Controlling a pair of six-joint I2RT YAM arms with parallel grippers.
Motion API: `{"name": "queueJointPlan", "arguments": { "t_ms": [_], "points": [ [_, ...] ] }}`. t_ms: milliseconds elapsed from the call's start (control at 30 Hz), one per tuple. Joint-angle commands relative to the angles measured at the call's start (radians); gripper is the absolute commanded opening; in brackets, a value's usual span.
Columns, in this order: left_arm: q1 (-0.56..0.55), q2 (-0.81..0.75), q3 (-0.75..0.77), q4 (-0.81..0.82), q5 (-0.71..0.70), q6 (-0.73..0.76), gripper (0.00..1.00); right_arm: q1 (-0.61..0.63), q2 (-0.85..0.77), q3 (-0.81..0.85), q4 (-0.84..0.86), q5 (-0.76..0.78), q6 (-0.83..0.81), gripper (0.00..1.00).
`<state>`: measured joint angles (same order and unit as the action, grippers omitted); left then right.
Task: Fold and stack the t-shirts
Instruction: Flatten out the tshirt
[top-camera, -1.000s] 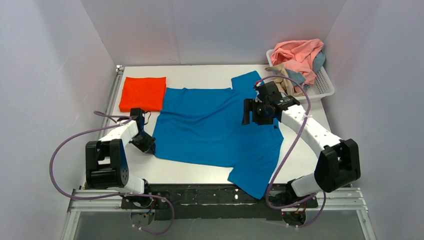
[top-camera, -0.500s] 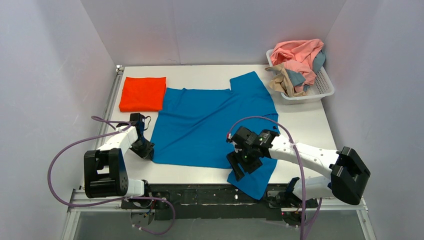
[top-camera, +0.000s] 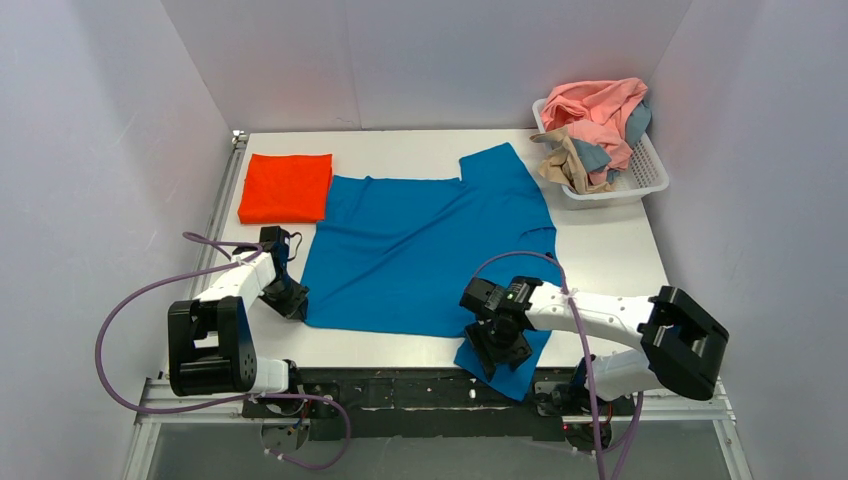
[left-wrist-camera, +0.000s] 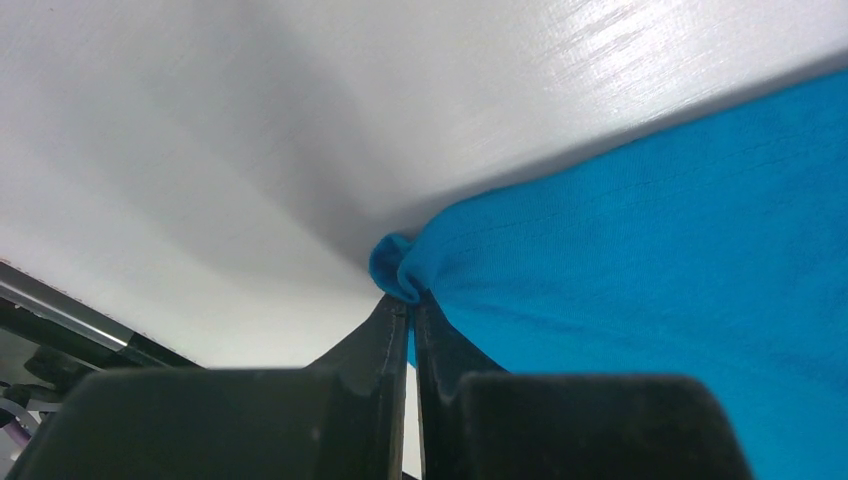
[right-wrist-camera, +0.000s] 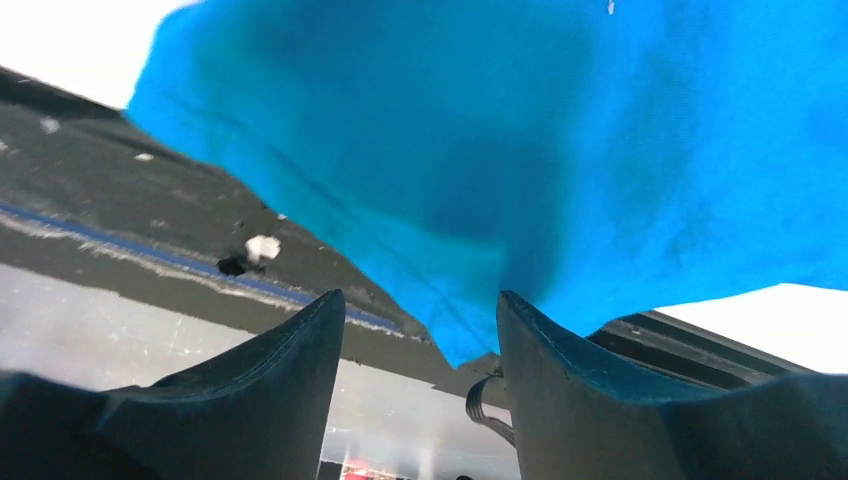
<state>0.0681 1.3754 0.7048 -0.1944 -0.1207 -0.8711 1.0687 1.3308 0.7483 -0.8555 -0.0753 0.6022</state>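
Note:
A bright blue t-shirt (top-camera: 420, 245) lies spread flat on the white table, one sleeve hanging over the near edge. My left gripper (top-camera: 296, 303) is shut on the shirt's near left corner, which shows bunched between the fingers in the left wrist view (left-wrist-camera: 402, 275). My right gripper (top-camera: 497, 352) is open over the near sleeve, and its wrist view shows blue cloth (right-wrist-camera: 520, 140) above the spread fingers. A folded orange-red t-shirt (top-camera: 287, 186) lies at the far left. Pink, tan and dusty blue shirts (top-camera: 595, 125) are heaped in the basket.
A white lattice basket (top-camera: 650, 178) stands at the far right corner. The table's near edge and black rail (top-camera: 400, 385) run just below the right gripper. White walls enclose the table on three sides.
My right arm swung from the shirt's far right shoulder down to the near sleeve at the table edge. My left gripper stayed on the shirt's near left corner.

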Motion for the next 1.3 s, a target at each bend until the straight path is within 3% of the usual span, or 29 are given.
{"name": "queueJointPlan", "arguments": {
  "t_ms": [0,267,333,433,500,533,667,1067,1267],
  "points": [
    [0.001,0.003,-0.001,-0.152,-0.038,0.007,0.00,0.007,0.044,-0.060,0.066,-0.016,0.097,0.64],
    [0.001,0.001,0.000,-0.161,-0.048,0.004,0.00,0.007,0.130,-0.041,0.056,0.131,0.199,0.52],
    [0.000,-0.005,0.001,-0.162,-0.048,0.004,0.00,0.007,0.134,-0.042,0.058,0.133,0.206,0.35],
    [0.001,-0.014,0.001,-0.168,-0.050,0.001,0.00,0.007,0.110,-0.053,0.061,0.128,0.210,0.22],
    [0.000,-0.023,0.001,-0.175,-0.052,-0.003,0.00,0.007,0.094,-0.059,0.055,0.116,0.222,0.05],
    [0.000,-0.030,-0.001,-0.180,-0.054,-0.004,0.00,0.007,0.088,-0.058,0.046,0.111,0.224,0.02],
    [0.000,-0.081,0.000,-0.223,-0.072,-0.025,0.00,0.007,0.054,-0.032,-0.037,0.101,0.215,0.01],
    [-0.001,-0.316,-0.114,-0.389,-0.051,-0.123,0.00,0.007,-0.144,-0.005,-0.295,-0.118,0.162,0.01],
    [-0.004,-0.406,-0.150,-0.449,-0.028,-0.117,0.00,0.007,-0.176,-0.032,-0.330,-0.191,0.133,0.01]
  ]
}}
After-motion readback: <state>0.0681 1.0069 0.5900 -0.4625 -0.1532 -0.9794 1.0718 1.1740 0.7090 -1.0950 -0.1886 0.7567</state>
